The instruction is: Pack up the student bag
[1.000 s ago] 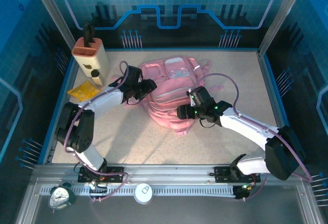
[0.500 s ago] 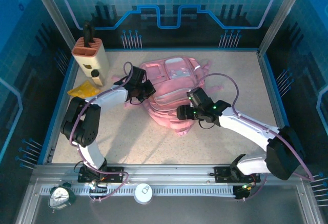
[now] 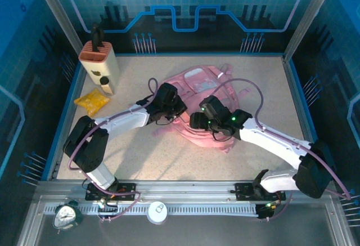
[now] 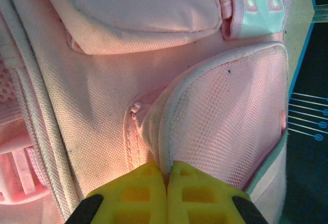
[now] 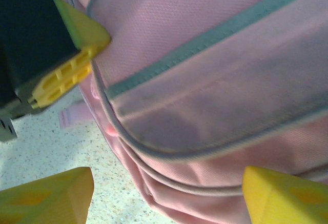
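Student bag (image 3: pixel 197 83) lies crumpled mid-table from above, with the left gripper (image 3: pixel 174 106) and right gripper (image 3: pixel 197 121) at its near side. Left wrist: the left gripper (image 4: pixel 166 172) is clenched on a thin fold by the mesh pocket (image 4: pixel 230 116), a pinch that may slip under pull. Right wrist: the right gripper (image 5: pixel 164 198) gapes empty over the bag's edge, near enough the other's fingers (image 5: pixel 61 75) to collide.

No readable text, label or number, even on the student bag (image 3: pixel 197 83)

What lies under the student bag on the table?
The speckled table shows around the student bag, which rests on it. Whatever is directly beneath is covered by the pink fabric, so it cannot be seen.
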Motion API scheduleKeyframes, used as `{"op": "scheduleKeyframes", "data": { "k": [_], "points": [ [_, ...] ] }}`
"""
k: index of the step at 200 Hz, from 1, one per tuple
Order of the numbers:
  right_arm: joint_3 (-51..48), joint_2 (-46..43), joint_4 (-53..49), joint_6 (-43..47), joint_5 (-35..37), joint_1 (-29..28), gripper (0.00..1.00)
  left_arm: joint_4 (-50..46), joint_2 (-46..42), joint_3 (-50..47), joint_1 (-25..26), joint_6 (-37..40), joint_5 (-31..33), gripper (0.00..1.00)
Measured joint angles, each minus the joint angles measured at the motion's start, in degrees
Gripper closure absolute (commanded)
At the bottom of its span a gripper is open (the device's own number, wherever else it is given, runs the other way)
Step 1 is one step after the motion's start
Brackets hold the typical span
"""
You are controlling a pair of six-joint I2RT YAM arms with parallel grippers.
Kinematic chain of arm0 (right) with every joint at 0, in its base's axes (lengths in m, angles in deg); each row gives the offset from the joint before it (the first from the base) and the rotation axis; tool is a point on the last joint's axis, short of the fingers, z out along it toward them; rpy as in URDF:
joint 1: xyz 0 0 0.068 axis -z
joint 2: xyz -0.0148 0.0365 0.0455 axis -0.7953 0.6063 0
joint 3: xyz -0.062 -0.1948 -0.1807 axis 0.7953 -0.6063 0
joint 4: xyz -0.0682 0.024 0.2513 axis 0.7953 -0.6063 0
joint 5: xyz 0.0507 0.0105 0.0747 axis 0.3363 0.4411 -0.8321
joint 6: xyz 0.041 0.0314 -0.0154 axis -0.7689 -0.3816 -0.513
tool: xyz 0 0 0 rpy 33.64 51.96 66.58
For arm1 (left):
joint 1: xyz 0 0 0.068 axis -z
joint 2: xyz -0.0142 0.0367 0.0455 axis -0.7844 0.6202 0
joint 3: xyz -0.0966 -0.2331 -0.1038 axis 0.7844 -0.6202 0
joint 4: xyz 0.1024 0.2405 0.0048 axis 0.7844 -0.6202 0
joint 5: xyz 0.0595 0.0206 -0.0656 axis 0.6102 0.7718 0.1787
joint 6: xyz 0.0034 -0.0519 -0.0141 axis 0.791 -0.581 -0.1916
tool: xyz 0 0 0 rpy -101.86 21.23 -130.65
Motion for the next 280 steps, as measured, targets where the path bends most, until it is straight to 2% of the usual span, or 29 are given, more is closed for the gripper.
{"op": "scheduleKeyframes", "data": {
  "k": [28,54,93,179,202,265,280],
  "points": [
    [-2.91,-2.75,-0.42,-5.20,5.31,-5.77,0.37,1.75,0.00,0.00,3.78,-5.05,1.70,1.00],
    [-4.55,-2.38,-0.46,-9.70,8.92,-10.01,0.45,2.21,0.00,0.00,5.29,-7.10,2.91,1.00],
    [-4.57,-0.44,0.70,-14.86,13.42,-10.27,0.55,2.32,0.00,0.00,5.55,-8.33,3.58,1.00],
    [-4.57,5.31,5.66,-22.58,20.13,-10.86,0.57,3.52,0.00,-0.85,5.84,-8.37,4.48,1.00],
    [-4.57,6.82,6.12,-24.02,21.99,-11.28,0.55,4.31,0.00,-1.49,5.92,-8.37,4.61,1.00],
    [-2.45,10.38,1.92,-26.08,26.75,-12.61,0.77,5.29,-0.22,-2.38,5.92,-8.15,6.36,1.00],
    [-2.45,10.25,0.46,-26.36,27.12,-12.76,0.79,5.31,-0.28,-2.62,5.92,-8.13,6.38,1.00]
  ]
}}
